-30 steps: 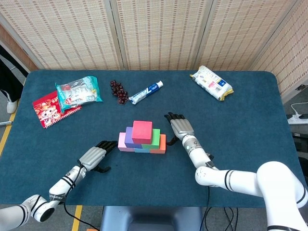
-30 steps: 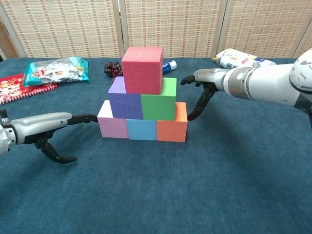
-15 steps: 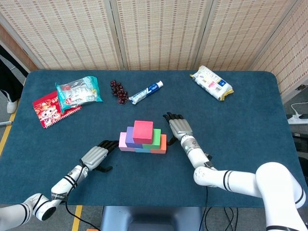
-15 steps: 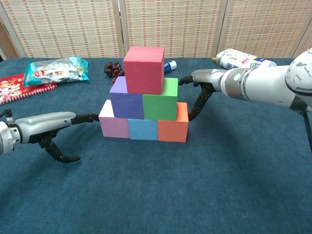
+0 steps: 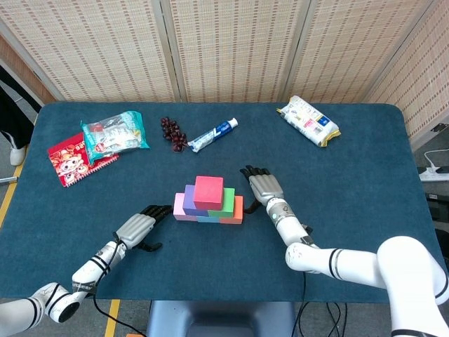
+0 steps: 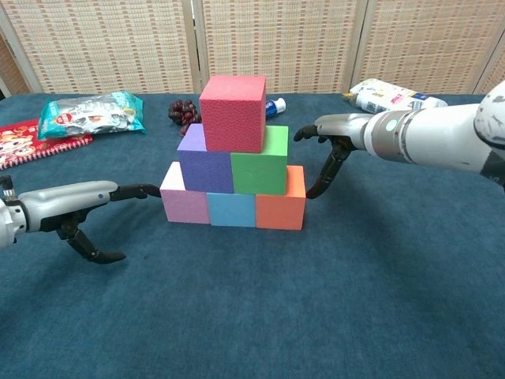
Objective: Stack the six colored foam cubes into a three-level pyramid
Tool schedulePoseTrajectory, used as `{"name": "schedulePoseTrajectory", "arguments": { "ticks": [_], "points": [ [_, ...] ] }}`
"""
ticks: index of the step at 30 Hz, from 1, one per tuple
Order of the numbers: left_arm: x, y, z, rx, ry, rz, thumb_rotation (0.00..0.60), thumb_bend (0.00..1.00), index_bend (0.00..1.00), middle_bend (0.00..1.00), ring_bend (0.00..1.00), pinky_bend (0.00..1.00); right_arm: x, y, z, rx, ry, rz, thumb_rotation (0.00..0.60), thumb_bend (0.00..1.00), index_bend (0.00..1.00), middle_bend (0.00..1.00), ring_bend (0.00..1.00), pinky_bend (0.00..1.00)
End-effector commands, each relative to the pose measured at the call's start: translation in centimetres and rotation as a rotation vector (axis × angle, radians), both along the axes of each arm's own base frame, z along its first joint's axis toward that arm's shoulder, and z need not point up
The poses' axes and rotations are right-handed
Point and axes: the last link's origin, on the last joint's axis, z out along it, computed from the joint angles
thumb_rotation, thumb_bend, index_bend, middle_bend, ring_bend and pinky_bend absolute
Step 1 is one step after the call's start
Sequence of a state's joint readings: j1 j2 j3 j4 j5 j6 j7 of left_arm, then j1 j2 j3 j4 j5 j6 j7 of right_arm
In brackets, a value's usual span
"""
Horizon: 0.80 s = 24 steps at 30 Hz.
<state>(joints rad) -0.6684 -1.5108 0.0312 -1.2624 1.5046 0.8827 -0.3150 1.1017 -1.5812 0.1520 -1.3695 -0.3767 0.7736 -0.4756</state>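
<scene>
The six foam cubes stand as a pyramid at mid-table. A pink cube (image 6: pixel 185 204), a blue cube (image 6: pixel 231 210) and an orange cube (image 6: pixel 280 207) form the bottom row. A purple cube (image 6: pixel 203 166) and a green cube (image 6: pixel 259 166) sit on them, and a red cube (image 6: pixel 232 101) (image 5: pixel 208 191) tops the stack. My left hand (image 6: pixel 79 201) (image 5: pixel 137 228) lies low on the left, fingers stretched toward the pink cube and holding nothing. My right hand (image 6: pixel 335 134) (image 5: pixel 261 184) hovers beside the orange cube, fingers spread and empty.
At the back left lie a teal snack bag (image 5: pixel 114 132) and a red booklet (image 5: pixel 74 158). Dark berries (image 5: pixel 173 133) and a toothpaste tube (image 5: pixel 212 135) lie behind the pyramid. A white packet (image 5: pixel 307 121) sits at the back right.
The pyramid slid a little to the right a second ago and has stood still since. My right hand has eased slightly right, away from the orange cube; my left hand has barely moved.
</scene>
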Motion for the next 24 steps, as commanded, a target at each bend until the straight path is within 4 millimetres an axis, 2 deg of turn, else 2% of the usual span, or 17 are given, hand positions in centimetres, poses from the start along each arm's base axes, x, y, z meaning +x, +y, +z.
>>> {"name": "schedulePoseTrajectory", "arguments": {
  "ticks": [1, 7, 10, 14, 19, 20, 21, 24],
  "points": [
    [0.0, -0.1, 0.2, 0.001, -0.004, 0.003, 0.6, 0.33, 0.02, 0.0, 0.0, 0.0, -0.1, 0.0, 0.2, 0.0, 0.003, 0.001, 0.6, 0.19, 0.0, 0.0, 0.0, 0.0],
    [-0.9, -0.4, 2.0, 0.038, -0.018, 0.031, 0.6, 0.33, 0.02, 0.0, 0.0, 0.0, -0.8, 0.3, 2.4, -0.037, 0.0, 0.013, 0.6, 0.19, 0.0, 0.0, 0.0, 0.0],
    [-1.9, -0.5, 4.1, 0.105, -0.026, 0.058, 0.6, 0.33, 0.02, 0.0, 0.0, 0.0, -1.8, 0.9, 4.7, -0.091, 0.01, 0.039, 0.6, 0.19, 0.0, 0.0, 0.0, 0.0],
    [-4.0, -1.0, 7.9, 0.241, -0.02, 0.116, 0.6, 0.33, 0.03, 0.0, 0.0, 0.0, -4.2, 2.5, 8.8, -0.184, 0.003, 0.055, 0.6, 0.19, 0.0, 0.0, 0.0, 0.0],
    [-5.4, -1.4, 9.7, 0.318, -0.005, 0.153, 0.6, 0.33, 0.04, 0.0, 0.0, 0.0, -5.5, 3.5, 10.7, -0.223, -0.004, 0.065, 0.6, 0.19, 0.0, 0.0, 0.0, 0.0],
    [-6.2, -1.8, 10.8, 0.367, 0.009, 0.173, 0.6, 0.33, 0.04, 0.0, 0.0, 0.0, -6.7, 4.3, 12.0, -0.256, -0.006, 0.063, 0.6, 0.19, 0.0, 0.0, 0.0, 0.0],
    [-8.2, -3.1, 13.2, 0.477, 0.054, 0.208, 0.6, 0.33, 0.05, 0.0, 0.0, 0.0, -9.2, 6.3, 14.3, -0.323, 0.005, 0.042, 0.6, 0.19, 0.0, 0.0, 0.0, 0.0],
    [-9.4, -5.4, 14.7, 0.574, 0.091, 0.226, 0.6, 0.33, 0.06, 0.0, 0.0, 0.0, -11.9, 9.7, 16.6, -0.384, -0.028, 0.077, 0.6, 0.19, 0.0, 0.0, 0.0, 0.0]
  ]
}}
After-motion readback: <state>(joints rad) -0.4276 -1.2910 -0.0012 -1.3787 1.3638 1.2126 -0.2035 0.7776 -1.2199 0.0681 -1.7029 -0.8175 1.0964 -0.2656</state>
